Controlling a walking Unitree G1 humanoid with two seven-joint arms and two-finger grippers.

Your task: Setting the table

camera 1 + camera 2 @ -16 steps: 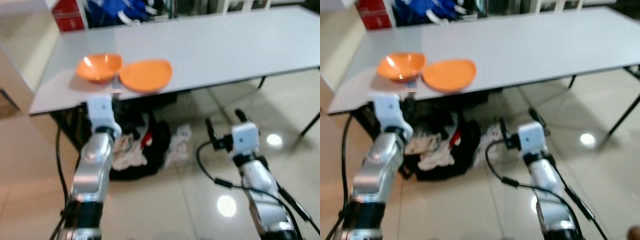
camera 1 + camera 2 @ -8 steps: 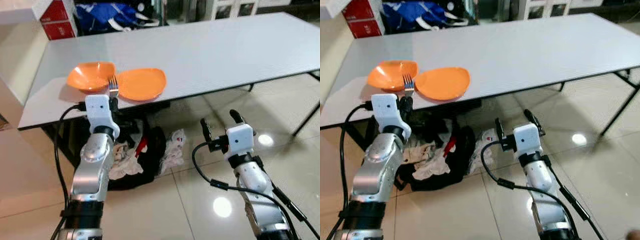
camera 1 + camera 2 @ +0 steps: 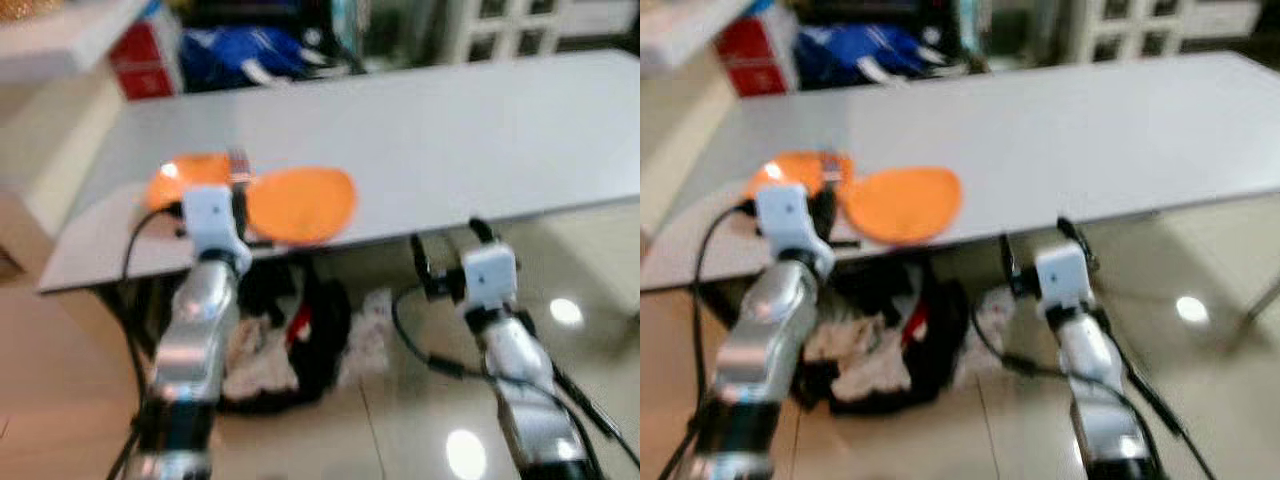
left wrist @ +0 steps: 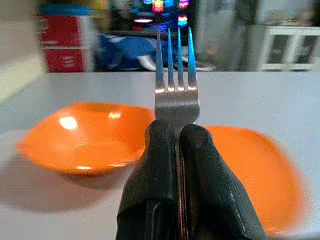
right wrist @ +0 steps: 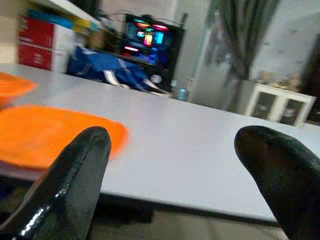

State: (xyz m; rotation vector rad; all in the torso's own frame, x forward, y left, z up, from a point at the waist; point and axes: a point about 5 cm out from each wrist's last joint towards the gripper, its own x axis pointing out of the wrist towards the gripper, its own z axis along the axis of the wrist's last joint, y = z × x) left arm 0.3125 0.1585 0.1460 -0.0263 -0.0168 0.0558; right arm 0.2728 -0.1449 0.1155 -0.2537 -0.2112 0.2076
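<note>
Near the table's [image 3: 480, 130] front left corner, the left gripper [image 4: 176, 145] is pinching a fork [image 4: 174, 80] level.
Bowl [image 3: 185, 180] and plate [image 3: 300, 203] are sitting side by side there; the right gripper [image 3: 448, 258] is hanging spread, holding nothing, below the front edge.

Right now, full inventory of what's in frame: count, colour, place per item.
table: 1, grey, ahead of the robot.
bowl: 1, orange, near the table's front left corner.
plate: 1, orange, on the table, right of the bowl.
fork: 1, silver, level in the left gripper, tines forward, at the table edge before the bowl and plate.
boxes: 2, red, beyond the table's far left.
bag: 1, blue, behind the table.
cabinet: 1, white, far side.
pile of cloths and a dark bag: 1, white, black and red, on the floor under the table.
left gripper: 1, black fingers, shut on the fork.
right gripper: 1, black fingers, open, just below the table's front edge.
</note>
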